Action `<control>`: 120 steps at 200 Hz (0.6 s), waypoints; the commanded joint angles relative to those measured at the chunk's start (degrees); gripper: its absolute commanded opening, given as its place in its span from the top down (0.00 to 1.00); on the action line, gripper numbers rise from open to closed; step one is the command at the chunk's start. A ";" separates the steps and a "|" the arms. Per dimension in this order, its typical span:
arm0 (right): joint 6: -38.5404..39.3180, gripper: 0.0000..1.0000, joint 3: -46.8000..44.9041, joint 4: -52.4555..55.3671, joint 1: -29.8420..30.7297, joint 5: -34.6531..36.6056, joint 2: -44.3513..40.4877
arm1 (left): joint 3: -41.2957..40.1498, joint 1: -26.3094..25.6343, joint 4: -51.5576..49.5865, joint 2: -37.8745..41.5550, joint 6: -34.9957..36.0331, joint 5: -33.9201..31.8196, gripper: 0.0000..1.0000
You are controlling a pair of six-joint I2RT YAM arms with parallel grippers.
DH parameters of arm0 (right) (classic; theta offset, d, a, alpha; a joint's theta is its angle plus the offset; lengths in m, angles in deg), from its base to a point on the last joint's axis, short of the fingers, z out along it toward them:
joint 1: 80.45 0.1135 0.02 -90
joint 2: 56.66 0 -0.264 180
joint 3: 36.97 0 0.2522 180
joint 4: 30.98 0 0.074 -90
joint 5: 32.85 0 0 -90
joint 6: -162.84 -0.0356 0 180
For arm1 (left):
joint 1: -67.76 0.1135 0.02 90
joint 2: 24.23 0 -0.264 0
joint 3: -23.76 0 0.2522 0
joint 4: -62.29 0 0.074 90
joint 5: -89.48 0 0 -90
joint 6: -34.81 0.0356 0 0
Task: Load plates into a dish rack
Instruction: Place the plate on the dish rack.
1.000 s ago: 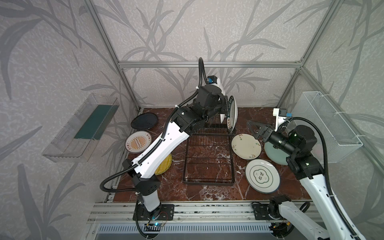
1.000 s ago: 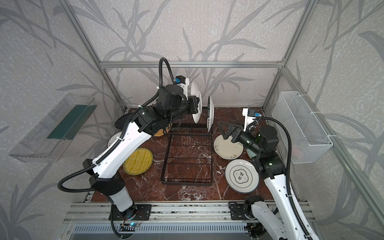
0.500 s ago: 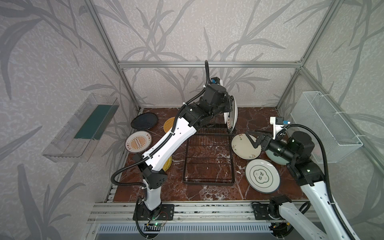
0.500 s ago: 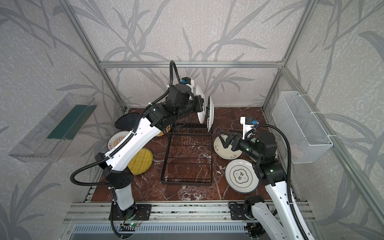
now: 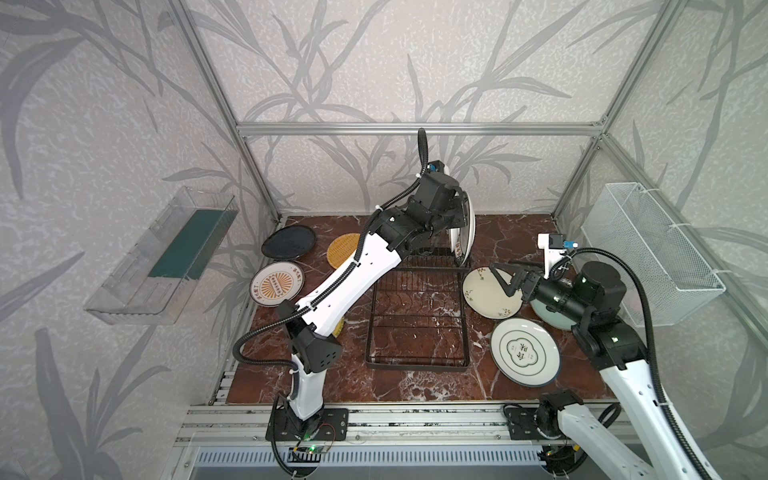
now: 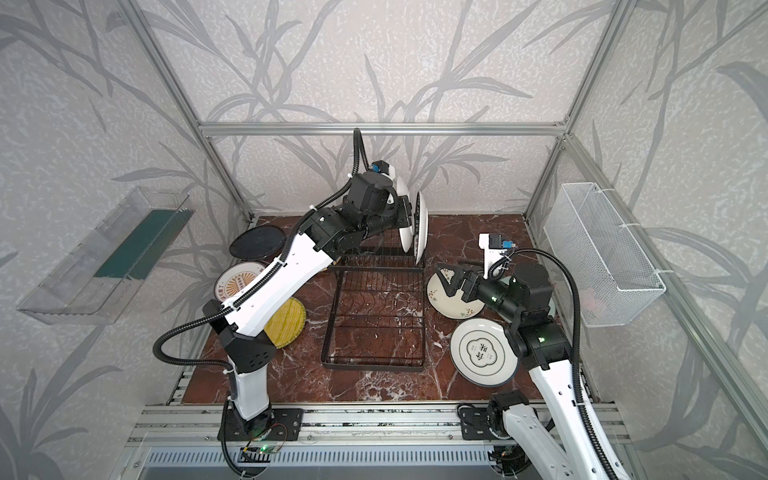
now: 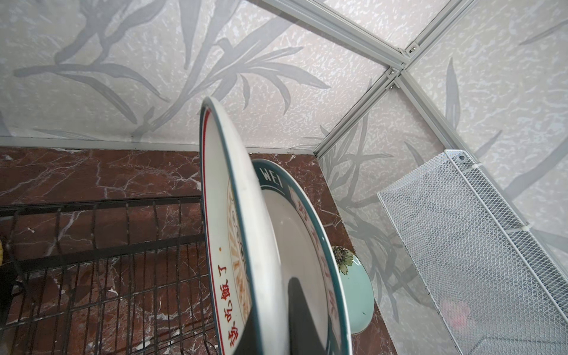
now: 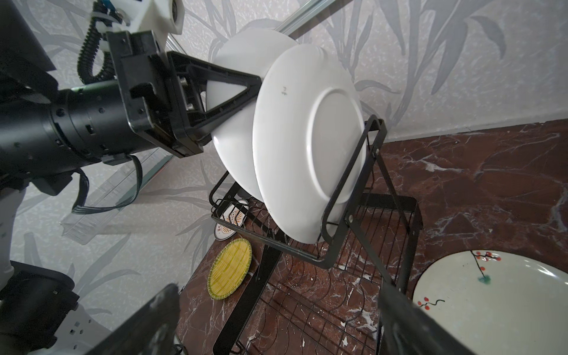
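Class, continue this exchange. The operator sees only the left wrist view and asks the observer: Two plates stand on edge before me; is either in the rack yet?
Observer: The right wrist view shows the lettered-rim plate standing in the upright section of the dish rack.
Operator: And the other arm?
Observer: The right gripper is open, high above the table.
Operator: What remains on the left?
Observer: The black plate lies flat on the table.

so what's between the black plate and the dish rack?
The orange woven plate, lying flat and partly hidden under the left arm. It shows in a top view.
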 commanded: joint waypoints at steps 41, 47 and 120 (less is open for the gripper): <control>0.43 0.01 -0.57 -1.07 0.27 -0.47 -0.12 | -2.52 -0.78 0.92 -0.36 1.61 -4.20 1.00; 0.35 0.01 -0.58 -1.04 0.21 -0.51 -0.10 | -2.89 -0.94 1.11 -0.35 1.87 -4.57 1.00; 0.25 0.01 -0.89 -1.00 0.20 -0.37 0.22 | -5.75 -2.43 2.34 -0.40 4.03 -8.14 1.00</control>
